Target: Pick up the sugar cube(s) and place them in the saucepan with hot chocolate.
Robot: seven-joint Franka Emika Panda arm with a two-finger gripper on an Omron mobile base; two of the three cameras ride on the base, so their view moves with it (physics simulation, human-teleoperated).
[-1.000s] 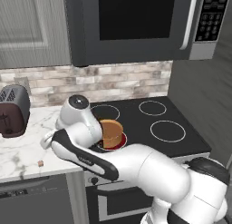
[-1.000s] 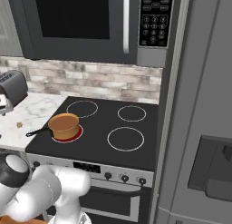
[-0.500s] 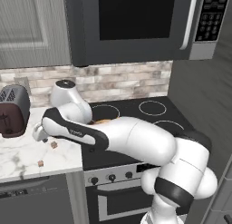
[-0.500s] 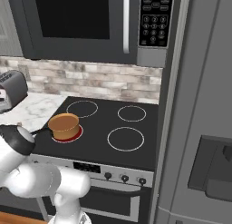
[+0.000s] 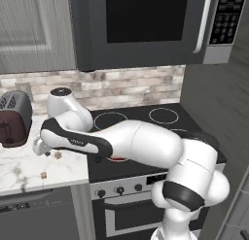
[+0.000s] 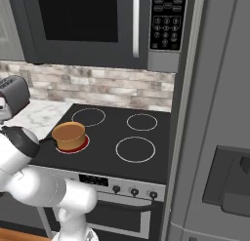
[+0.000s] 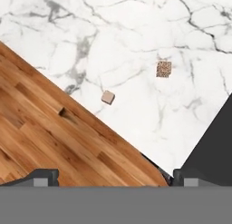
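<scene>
Just two sugar cubes (image 7: pixel 163 69) near bare counter edge (image 7: pixel 118 128)

Two rear base views sharing stove (image 5: pixel 146 118); hand view downward.

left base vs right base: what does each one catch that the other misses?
Left base: two sugar cubes on the marble, one near the arm's wrist and one near the counter's front edge.

Right base: the saucepan on the glowing front-left burner, and the fridge beside the stove.

Both: the toaster, the stove's black top, the microwave and the brick backsplash.
</scene>
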